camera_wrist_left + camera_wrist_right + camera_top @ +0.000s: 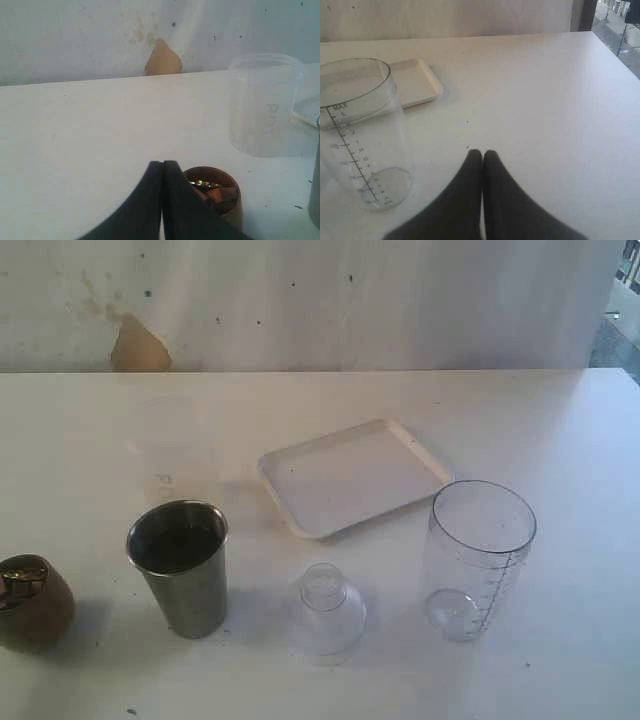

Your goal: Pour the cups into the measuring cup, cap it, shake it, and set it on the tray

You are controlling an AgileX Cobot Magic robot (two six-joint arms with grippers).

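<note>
The clear measuring cup [477,558] [362,135] stands upright at front right, empty. The steel tumbler [181,565] stands front left, with the small brown cup [32,602] [218,195] at the far left edge, holding brown and shiny bits. The frosted cup [165,445] [263,104] with grey lettering stands behind the tumbler. The white tray [352,475] [415,82] lies in the middle. My left gripper [163,162] is shut and empty, just short of the brown cup. My right gripper [482,152] is shut and empty, beside the measuring cup. Neither gripper shows in the exterior view.
A small clear domed lid [325,608] sits between the tumbler and the measuring cup. A stained wall [300,300] with a tan patch [138,346] runs behind the white table [560,430]. The table's right edge [615,50] drops off near a window.
</note>
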